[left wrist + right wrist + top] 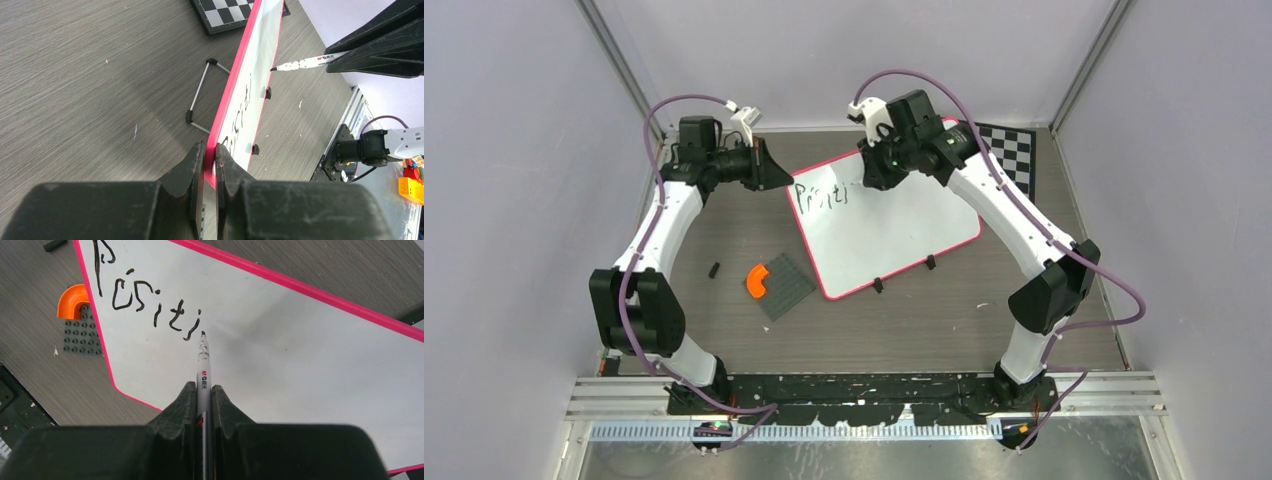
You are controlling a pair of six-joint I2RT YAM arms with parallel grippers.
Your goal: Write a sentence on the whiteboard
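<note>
Top external showed a grey surface point(944, 320) inside pale walls point(504, 200). The left claw point(210, 152) pinched the whiteboard point(894, 225) at its left corner; the right claw point(203, 390) gripped a marker point(203, 362), tip beside the sentence point(150, 305).

Bright, even light casts soft shadows on the table point(944, 320); the wrist views' near foreground is blurred.

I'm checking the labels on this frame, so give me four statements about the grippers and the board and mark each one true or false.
1. The left gripper is clamped on the rim of the whiteboard. True.
2. The right gripper holds nothing. False: it is shut on a marker.
3. The sentence runs the board's full width. False: only a few letters, "Positi", stand near one corner.
4. An orange piece sits at a corner of the studded plate. True.
</note>
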